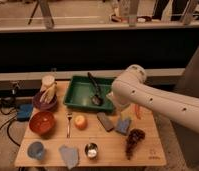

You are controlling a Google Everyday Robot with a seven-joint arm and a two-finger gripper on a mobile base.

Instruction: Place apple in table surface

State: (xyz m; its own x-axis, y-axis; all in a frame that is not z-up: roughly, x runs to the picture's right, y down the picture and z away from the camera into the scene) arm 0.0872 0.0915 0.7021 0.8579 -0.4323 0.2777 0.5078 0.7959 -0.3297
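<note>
The apple (80, 121), small, round and orange-yellow, rests on the light wooden table surface (113, 150), left of centre and just in front of the green tray (78, 96). My white arm (158, 100) reaches in from the right and bends down over the tray's right edge. My gripper (116, 103) is at the arm's lower end, mostly hidden by the arm, about a hand's width right of and behind the apple. Nothing shows in it.
A dark ladle (95, 92) lies in the tray. A reddish-brown bowl (42, 122), a fork (69, 122), a purple bowl (47, 100), a blue cup (36, 150), a blue cloth (69, 156), a metal cup (91, 150), two sponges (105, 121), and a grape bunch (134, 139) crowd the table.
</note>
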